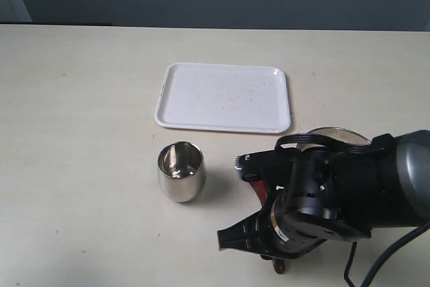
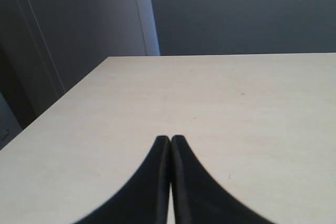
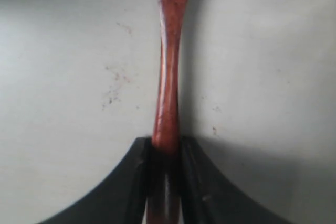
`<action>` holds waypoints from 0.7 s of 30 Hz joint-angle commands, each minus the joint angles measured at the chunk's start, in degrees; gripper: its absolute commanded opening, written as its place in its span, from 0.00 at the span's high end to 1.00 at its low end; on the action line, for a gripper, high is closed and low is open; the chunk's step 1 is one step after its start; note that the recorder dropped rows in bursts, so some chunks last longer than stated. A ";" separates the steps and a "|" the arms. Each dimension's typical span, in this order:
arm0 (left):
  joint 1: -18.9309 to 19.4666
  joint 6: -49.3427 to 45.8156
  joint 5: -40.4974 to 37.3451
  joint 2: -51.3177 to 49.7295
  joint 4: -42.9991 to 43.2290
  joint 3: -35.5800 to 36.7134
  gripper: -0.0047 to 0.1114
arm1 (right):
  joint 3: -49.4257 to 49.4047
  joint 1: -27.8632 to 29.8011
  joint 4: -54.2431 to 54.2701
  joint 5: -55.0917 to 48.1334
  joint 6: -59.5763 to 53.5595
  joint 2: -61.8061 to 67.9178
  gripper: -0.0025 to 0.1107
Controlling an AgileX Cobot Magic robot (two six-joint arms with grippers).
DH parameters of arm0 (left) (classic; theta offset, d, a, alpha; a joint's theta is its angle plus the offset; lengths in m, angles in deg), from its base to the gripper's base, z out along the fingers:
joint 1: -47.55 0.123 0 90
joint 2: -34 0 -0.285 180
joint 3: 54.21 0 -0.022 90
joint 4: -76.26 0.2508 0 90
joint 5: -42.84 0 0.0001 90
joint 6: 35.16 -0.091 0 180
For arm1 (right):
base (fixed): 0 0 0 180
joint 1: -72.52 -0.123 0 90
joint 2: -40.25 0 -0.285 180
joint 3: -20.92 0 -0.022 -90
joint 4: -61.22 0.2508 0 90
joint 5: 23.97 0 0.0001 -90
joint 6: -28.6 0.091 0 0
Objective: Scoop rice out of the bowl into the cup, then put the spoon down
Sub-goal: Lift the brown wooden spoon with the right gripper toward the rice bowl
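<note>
Standing upright, the cup (image 1: 180, 171) shows only shiny steel inside.

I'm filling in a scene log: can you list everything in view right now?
table: one, cream, under everything
tray: one, white, far middle of the table
cup: one, shiny steel, upright by the tray's near-left corner
bowl: one, silver, only its rim shows behind the right arm; contents hidden
spoon: one, reddish-brown wood, handle between the right gripper's fingers
left gripper: one, black, shut, over bare table
right gripper: one, black, closed on the spoon handle
</note>
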 commanded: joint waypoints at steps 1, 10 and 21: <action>0.02 0.10 0.75 0.22 -0.16 -0.25 0.96 | -0.02 0.16 -1.45 -0.61 -2.14 0.46 0.98; 0.02 0.10 0.75 0.22 -0.16 -0.25 0.96 | -0.02 0.16 -1.10 -5.12 -7.72 -5.41 0.98; 0.02 0.10 0.75 0.22 -0.16 -0.25 0.96 | -0.02 0.16 3.13 -6.41 -18.26 -21.18 0.98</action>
